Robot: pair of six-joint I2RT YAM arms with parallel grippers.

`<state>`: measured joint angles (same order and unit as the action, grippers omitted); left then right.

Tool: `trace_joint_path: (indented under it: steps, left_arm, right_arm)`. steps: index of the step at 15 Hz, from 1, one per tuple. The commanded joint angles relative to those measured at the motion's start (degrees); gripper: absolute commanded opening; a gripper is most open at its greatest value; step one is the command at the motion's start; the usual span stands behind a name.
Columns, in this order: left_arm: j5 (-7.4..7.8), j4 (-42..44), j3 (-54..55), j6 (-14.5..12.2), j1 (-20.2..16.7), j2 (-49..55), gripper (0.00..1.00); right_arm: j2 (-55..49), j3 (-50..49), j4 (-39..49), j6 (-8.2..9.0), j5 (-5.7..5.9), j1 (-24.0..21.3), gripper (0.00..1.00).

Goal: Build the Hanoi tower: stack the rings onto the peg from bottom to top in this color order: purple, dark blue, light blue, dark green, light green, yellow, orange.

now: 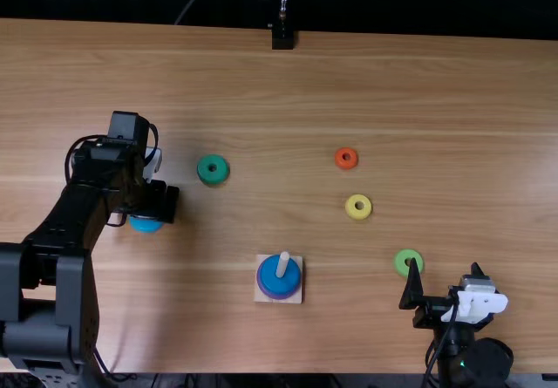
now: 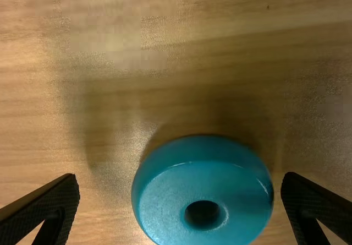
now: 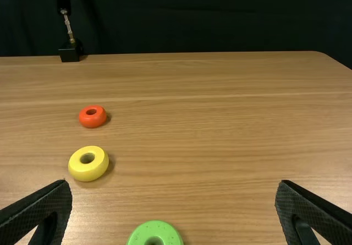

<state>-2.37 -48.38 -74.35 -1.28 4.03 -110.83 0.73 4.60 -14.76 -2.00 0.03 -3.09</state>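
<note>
- Purple ring (image 1: 264, 290) and dark blue ring (image 1: 291, 282) sit on peg (image 1: 282, 264).
- Light blue ring (image 2: 201, 170) lies between left gripper (image 2: 181, 185)'s parted fingers.
- Four more remain; light green ring (image 1: 404, 256) is near right gripper (image 3: 175, 185), spread.

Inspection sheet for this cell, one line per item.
Surface: light brown wooden table, grain visible.
Job's things: purple ring under dark blue ring on peg; dark green, orange, yellow, light green and light blue rings on table.
Clutter: nothing seen.
Left end effector: open, light blue ring between fingers.
Right end effector: open.
Cables: black cable loops at left wrist.
Surroundings: dark backdrop; black block at far edge.
</note>
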Motion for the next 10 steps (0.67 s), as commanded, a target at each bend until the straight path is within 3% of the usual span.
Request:
trace_joint_path:
  steps: [1, 10]
  left_arm:
    - [0.58, -0.14, 1.92, -0.41, 0.01, 0.43, 1.0]
    - [0.68, 0.08, 2.19, -0.41, 0.01, -0.88, 1.0]
  right_arm:
    - [-0.73, -3.63, -3.44, 0.31, 1.65, 0.46, 1.0]
    - [-0.73, -3.63, -3.44, 0.31, 1.76, 0.46, 1.0]
